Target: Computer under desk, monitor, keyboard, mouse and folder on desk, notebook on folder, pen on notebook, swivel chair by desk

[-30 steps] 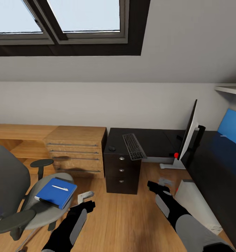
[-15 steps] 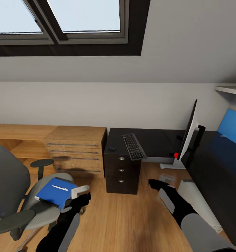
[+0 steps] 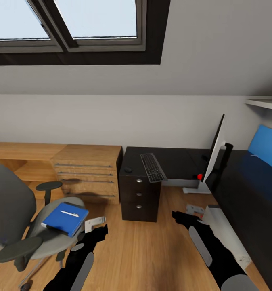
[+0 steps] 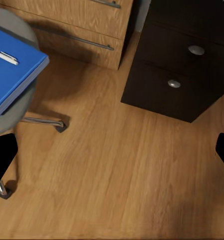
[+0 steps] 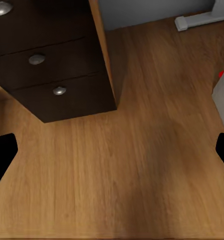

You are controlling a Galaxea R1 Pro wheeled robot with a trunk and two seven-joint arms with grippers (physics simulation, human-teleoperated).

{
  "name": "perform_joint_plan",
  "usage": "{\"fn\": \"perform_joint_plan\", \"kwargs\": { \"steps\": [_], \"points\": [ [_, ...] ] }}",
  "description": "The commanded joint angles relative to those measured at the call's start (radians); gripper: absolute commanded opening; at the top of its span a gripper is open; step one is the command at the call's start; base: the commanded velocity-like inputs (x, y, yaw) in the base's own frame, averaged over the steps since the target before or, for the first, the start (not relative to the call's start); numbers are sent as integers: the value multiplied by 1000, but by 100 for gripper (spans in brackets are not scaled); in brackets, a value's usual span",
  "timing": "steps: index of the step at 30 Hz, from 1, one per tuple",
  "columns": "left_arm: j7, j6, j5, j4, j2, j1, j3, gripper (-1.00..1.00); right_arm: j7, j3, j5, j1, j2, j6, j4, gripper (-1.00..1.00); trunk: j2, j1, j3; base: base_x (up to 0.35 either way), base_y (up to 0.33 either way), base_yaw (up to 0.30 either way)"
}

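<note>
Blue folder, pale pen atop.

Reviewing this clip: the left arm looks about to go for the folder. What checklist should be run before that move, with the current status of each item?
1. Left end effector open and empty: ok; fingers spread wide in its wrist view.
2. Folder accessible: ok; it lies flat on the swivel chair seat.
3. Nothing loose on the folder: not ok; the pen rests on top.
4. Room on the desk beside the mouse: cannot tell.
5. Monitor on the desk: ok; its base stands on the dark top.
6. Right end effector free: ok; open.
</note>
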Motion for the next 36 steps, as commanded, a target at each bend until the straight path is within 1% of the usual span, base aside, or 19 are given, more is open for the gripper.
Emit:
{"fn": "perform_joint_plan", "kwargs": {
  "steps": [1,5,9,20,29,34,36],
  "points": [
    [9,2,10,2,0,-1,-2,100,-10,4,-10,2,-2,2,-5,100,-1,0,-1,-275,-120,0],
    [10,2,9,32,-1,-1,-3,100,-11,4,-10,6,-2,1,-8,100,-1,0,-1,-282,-160,0],
    [11,1,8,44,-1,-1,-3,100,-10,3,-10,7,-2,1,-9,100,-1,0,-1,-271,-208,0],
    [11,1,9,51,-1,-1,-3,100,-8,1,-11,8,-2,-5,-39,100,-1,0,-1,-237,-257,0],
    [12,-1,9,53,-1,-1,-3,100,-8,0,-10,8,-9,-8,-42,100,-1,0,-1,-43,-332,-6],
    [12,0,9,54,-1,-1,-3,100,-8,0,-10,8,-14,-26,-41,100,-1,0,2,-4,-346,-134],
    [12,1,10,69,-1,-1,-4,100,-9,0,-10,8,-17,-37,-41,100,-1,0,2,0,-225,-92]
  ]
}}
